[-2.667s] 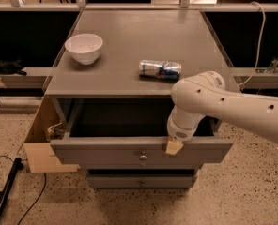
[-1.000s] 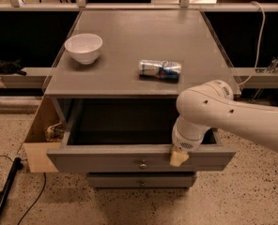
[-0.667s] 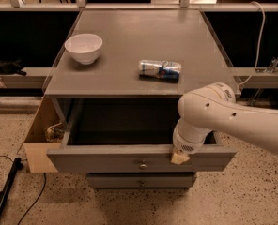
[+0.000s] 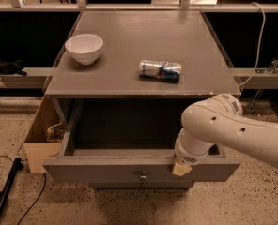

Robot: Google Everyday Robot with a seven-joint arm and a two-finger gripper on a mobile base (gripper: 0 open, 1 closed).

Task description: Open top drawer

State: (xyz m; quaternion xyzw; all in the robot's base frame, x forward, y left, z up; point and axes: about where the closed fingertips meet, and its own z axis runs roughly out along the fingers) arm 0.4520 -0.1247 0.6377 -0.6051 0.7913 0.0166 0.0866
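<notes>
The top drawer [image 4: 106,171] is pulled well out from under the grey table top [image 4: 143,36]. Its flat grey front faces me, with a small round metal knob [image 4: 142,176] at its centre, and its deep grey interior shows. My gripper [image 4: 181,168] hangs from the white arm [image 4: 223,130] at the drawer's front edge, right of the knob. Only a tan fingertip shows over the front's top edge.
A white bowl [image 4: 84,48] and a lying can [image 4: 160,71] sit on the table top. A cardboard box [image 4: 42,135] stands on the floor at the left. A black cable [image 4: 17,191] runs across the speckled floor. A lower drawer front shows beneath.
The top drawer has slid further out toward me, and my arm and gripper have moved with its front edge, down and to the right.
</notes>
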